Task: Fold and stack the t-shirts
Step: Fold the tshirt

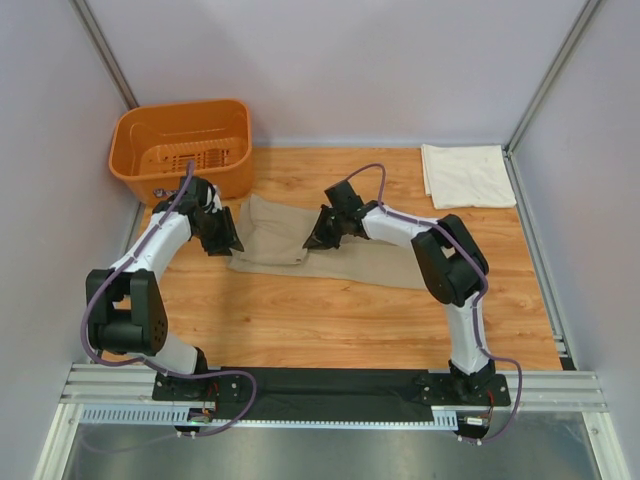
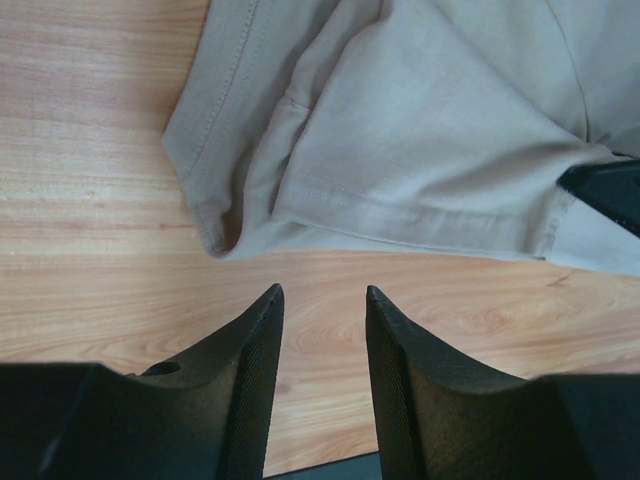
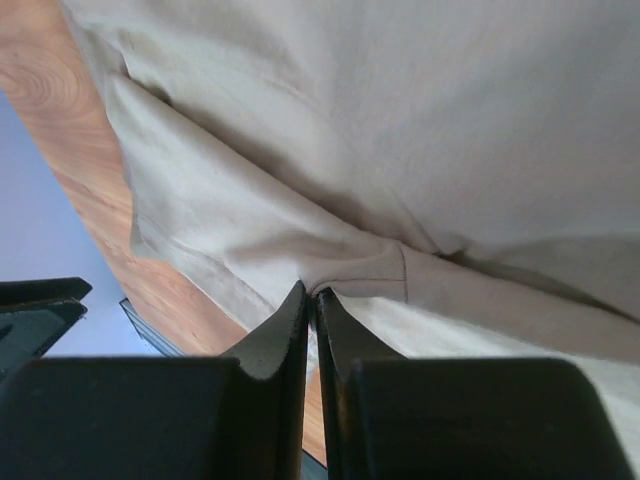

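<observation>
1. The left gripper (image 2: 322,295) hangs with its jaws apart and nothing between them, over bare table (image 1: 330,320) just short of the near hem of the tan t-shirt (image 1: 268,228). If it closes where it is, it takes only air. If it drops too steeply, the fingertips could jam on the wood or push the hem away and bunch it.

2. The hem in front of it lies doubled, with a sleeve edge curled under. A pinch there could catch one layer and leave the other on the table, so the fold would come out skewed.

3. The right gripper (image 3: 311,293) is clamped on a thin ridge of the same shirt, near a seam and right at the fingertips. So small a bite looks likely to slip out once the cloth is pulled taut.

4. Only one arm holds the shirt, which lies spread and creased mid-table between the two arms. A lift now would probably drag it sideways and twist it.

5. The orange basket (image 1: 140,180) stands just behind the left arm, so a wide swing could knock it.

6. The cream t-shirt (image 1: 466,175) lies folded in the far right corner, well apart. A careless carry could rumple it when stacking.
</observation>
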`<state>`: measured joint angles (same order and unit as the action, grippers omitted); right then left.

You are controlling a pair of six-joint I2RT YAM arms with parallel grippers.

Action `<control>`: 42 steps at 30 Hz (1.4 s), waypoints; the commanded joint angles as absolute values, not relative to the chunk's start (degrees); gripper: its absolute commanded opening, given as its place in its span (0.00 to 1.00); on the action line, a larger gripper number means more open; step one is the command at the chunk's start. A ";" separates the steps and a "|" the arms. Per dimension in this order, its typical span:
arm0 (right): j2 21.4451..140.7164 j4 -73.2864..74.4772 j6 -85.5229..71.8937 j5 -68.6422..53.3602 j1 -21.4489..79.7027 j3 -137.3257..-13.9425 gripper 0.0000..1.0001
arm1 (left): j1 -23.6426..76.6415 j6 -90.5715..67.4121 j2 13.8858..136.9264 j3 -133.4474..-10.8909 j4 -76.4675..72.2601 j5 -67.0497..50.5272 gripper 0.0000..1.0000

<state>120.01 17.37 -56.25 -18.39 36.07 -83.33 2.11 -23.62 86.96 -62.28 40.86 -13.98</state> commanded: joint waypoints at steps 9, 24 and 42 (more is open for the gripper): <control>123.31 18.02 -47.91 -21.71 34.80 -87.01 0.09 | 0.62 -21.27 91.57 -64.85 39.02 -18.63 0.50; 122.09 22.40 -43.24 -25.22 31.47 -88.24 0.27 | 0.44 -24.61 90.71 -61.44 36.21 -23.29 0.45; 115.58 55.81 -11.62 -3.64 16.61 -94.66 0.74 | 21.27 -45.94 94.54 -68.01 37.00 3.33 0.55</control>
<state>116.95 48.88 -21.82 -11.29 16.75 -92.73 19.62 -39.18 90.19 -63.53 35.99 -5.06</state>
